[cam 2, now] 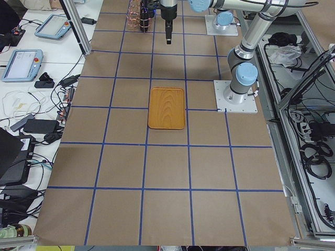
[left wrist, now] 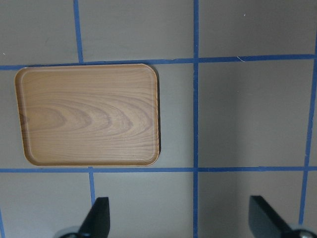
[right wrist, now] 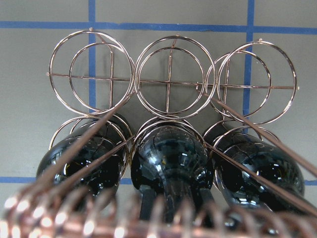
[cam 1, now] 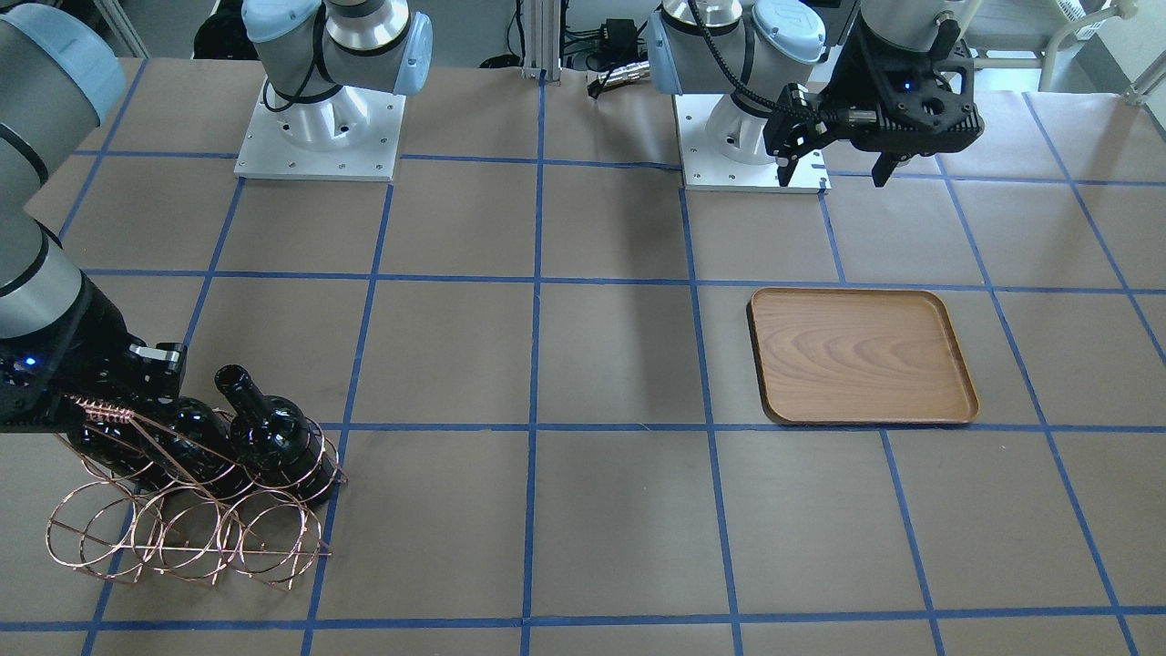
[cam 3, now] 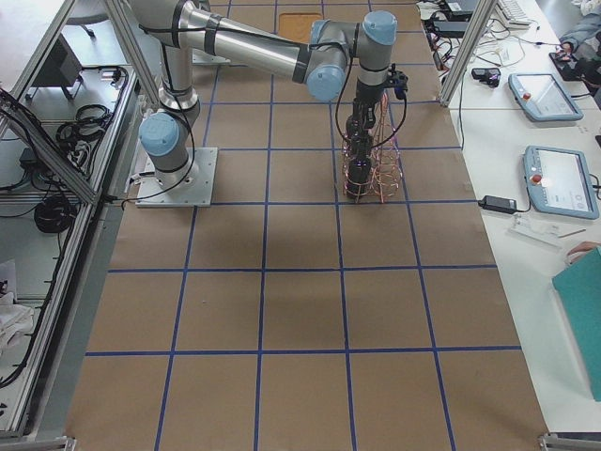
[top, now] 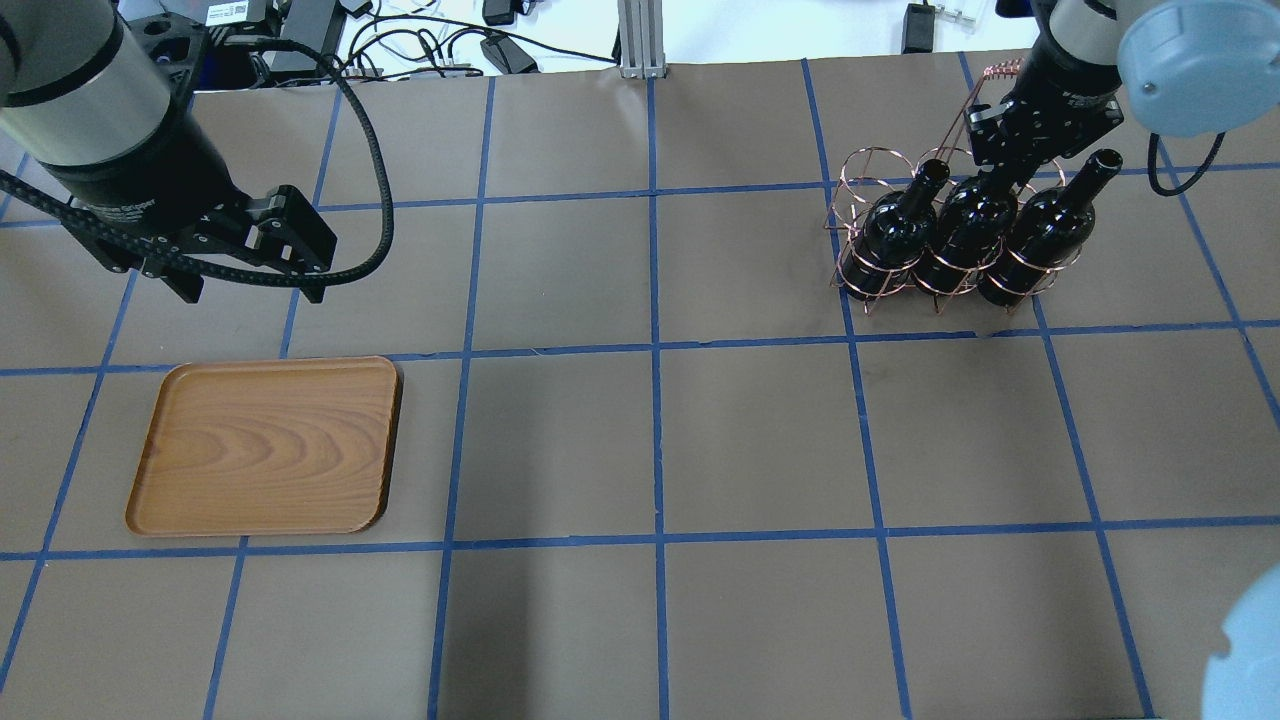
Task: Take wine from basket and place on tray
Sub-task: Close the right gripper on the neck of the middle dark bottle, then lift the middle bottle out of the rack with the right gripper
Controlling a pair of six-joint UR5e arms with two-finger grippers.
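Three black wine bottles stand in the lower hoops of the copper wire basket (top: 845,275), necks pointing up. My right gripper (top: 1003,165) is shut on the neck of the middle bottle (top: 965,225). In the right wrist view its fingers (right wrist: 147,208) press the neck of that bottle (right wrist: 171,153) from both sides, behind the blurred coiled handle. The bottle rests in the basket (right wrist: 169,82). The wooden tray (top: 265,445) lies bare on the robot's left. My left gripper (top: 250,290) hangs open and empty above the table.
The basket's upper row of hoops (cam 1: 191,538) holds nothing. The other two bottles (top: 890,230) (top: 1045,225) stand tight against the held one. Brown paper with blue tape lines covers the table (top: 660,440). Cables and a metal post (top: 640,35) stand at the far edge.
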